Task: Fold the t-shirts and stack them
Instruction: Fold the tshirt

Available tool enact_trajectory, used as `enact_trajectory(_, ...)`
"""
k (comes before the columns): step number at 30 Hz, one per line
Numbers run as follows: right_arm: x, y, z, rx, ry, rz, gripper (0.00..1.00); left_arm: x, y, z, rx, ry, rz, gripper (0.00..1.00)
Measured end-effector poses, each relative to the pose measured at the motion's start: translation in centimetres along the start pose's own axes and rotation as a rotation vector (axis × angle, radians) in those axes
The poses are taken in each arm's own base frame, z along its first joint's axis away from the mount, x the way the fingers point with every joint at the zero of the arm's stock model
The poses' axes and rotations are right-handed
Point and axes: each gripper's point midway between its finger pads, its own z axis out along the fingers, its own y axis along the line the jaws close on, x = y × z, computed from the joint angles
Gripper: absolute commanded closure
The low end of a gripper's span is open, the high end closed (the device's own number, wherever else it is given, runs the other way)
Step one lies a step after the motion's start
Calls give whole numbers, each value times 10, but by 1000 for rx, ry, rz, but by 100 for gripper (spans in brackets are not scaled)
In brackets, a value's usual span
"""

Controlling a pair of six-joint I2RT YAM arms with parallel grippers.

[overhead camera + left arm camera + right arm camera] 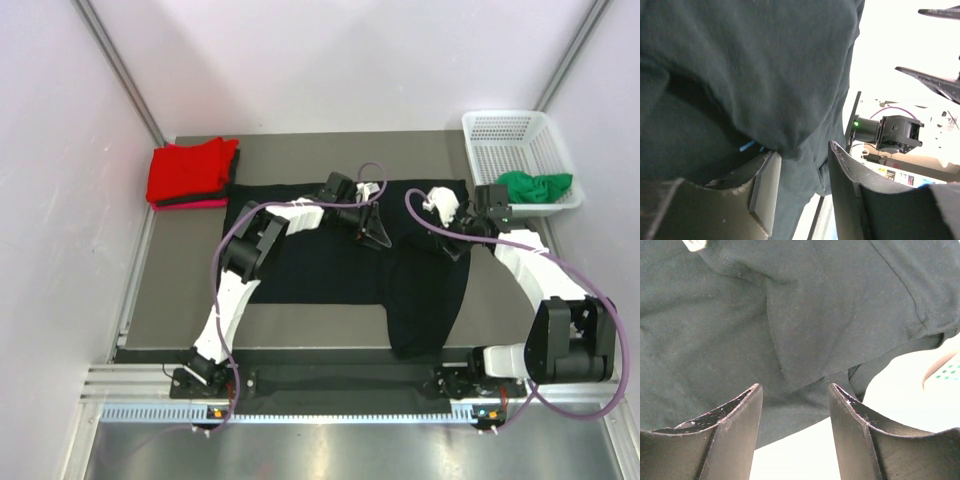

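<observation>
A black t-shirt [320, 265] lies spread across the grey table, with one part hanging over the near edge. My left gripper [374, 236] is over its upper middle, jaws open, and the black cloth [765, 65] bunches just beyond the fingertips [802, 170]. My right gripper [452, 247] is over the shirt's right part, open, with a folded flap of black cloth [790, 315] just past the tips [795, 400]. A folded red t-shirt [190, 168] sits at the back left on a black one, with a pink one [205, 204] beneath. A green t-shirt [535, 186] lies crumpled in the basket.
The white mesh basket [475, 135] stands at the table's back right corner. Bare grey table [185, 265] shows left of the black shirt. White walls close in on the left and right. The right arm's base [890, 132] shows in the left wrist view.
</observation>
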Motion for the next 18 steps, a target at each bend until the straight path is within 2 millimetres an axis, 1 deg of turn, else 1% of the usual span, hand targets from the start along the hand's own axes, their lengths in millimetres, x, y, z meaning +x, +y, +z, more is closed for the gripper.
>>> enact_trajectory(3, 0, -1, -1, 6, -1, -2, 44, -4, 0, 5, 7, -4, 6, 68)
enact_trajectory(4, 0, -1, -2, 7, -1, -2, 44, -4, 1, 7, 9, -3, 8, 82)
enact_trajectory(7, 3, 0, -3, 9, 4, 4, 44, -3, 2, 9, 13, 1, 6, 97)
enact_trajectory(8, 5, 0, -2, 10, 6, 6, 44, -2, 1, 10, 16, 4, 5, 100)
enact_trajectory(13, 14, 5, 0, -1, 25, 19, 44, 0, -6, 10, 46, 17, 6, 100)
enact_trajectory(18, 16, 6, 1, -1, 27, 19, 44, 3, -16, 5, 72, 28, 0, 100)
